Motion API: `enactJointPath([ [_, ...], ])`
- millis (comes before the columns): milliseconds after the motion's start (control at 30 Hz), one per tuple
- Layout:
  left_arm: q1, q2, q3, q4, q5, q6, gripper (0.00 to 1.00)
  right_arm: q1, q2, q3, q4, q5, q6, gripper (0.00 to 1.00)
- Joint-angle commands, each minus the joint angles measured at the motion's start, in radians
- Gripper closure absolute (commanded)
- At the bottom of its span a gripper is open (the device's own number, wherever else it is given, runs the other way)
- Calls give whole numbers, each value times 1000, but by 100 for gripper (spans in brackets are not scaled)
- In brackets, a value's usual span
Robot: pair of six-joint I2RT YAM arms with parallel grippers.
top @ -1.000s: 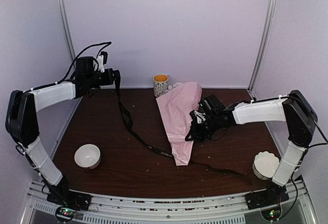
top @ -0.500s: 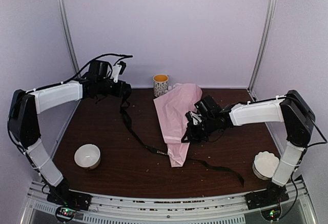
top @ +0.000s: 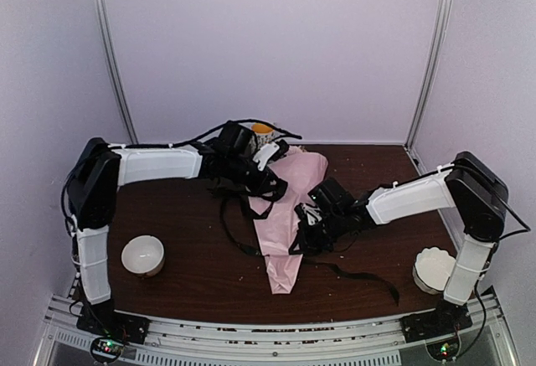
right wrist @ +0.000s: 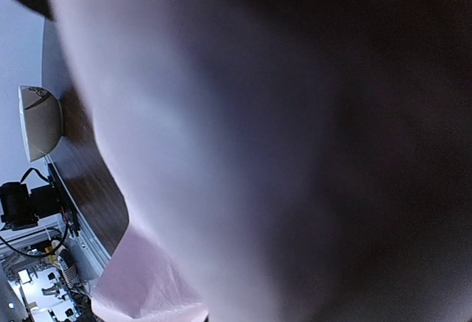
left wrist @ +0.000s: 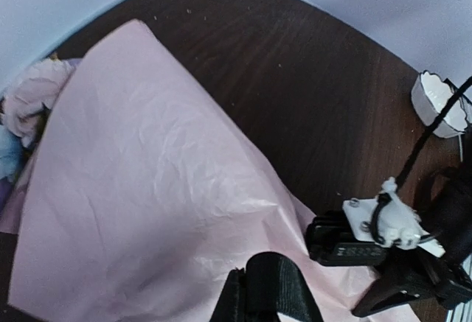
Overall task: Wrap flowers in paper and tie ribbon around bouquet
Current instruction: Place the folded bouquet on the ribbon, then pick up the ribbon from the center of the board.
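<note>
Left gripper point(top: 270, 188): clamped on ribbon point(left wrist: 276, 296), above bouquet's wide end | Right gripper point(top: 301, 230): closed at bouquet's right edge | bouquet point(top: 280, 253): crinkled pink paper cone, mid-table, tip nearest, pale blooms point(left wrist: 26, 101) farthest | white bowl point(top: 142, 255) near-left, fluted dish point(top: 434, 268) near-right

One bouquet point(top: 285, 215), one ribbon point(top: 360, 275), two white bowls point(top: 142, 255) point(top: 434, 269), perhaps one half-hidden mug point(top: 262, 128).
</note>
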Motion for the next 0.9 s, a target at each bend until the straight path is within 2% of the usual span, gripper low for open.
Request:
enactJointPath([
  [0, -1, 160, 148, -73, 5, -18, 100, 5, 5, -29, 5, -6, 6, 89],
  [100, 0, 248, 231, -132, -29, -10, 100, 5, -27, -17, -67, 53, -29, 66],
  [233, 10, 278, 224, -123, -27, -28, 100, 1, -129, 10, -252, 164, -108, 53],
  [333, 21, 278, 200, -102, -24, -35, 100, -6, -242, 15, -430, 308, -157, 45],
  [400, 26, 277, 187, -89, -13, -40, 100, -10, -295, 13, -571, 438, -180, 30],
  [533, 29, 276, 177, -76, 1, -45, 100, -15, -331, -31, -776, 575, -206, 22],
  [600, 29, 275, 177, -75, 2, -41, 100, -17, -333, -67, -805, 539, -232, 19],
  [733, 30, 271, 177, -81, 4, -38, 100, 2, -331, -116, -779, 352, -335, 17],
  [867, 29, 267, 174, -80, 0, -37, 100, 3, -272, -91, -783, 386, -379, 15],
])
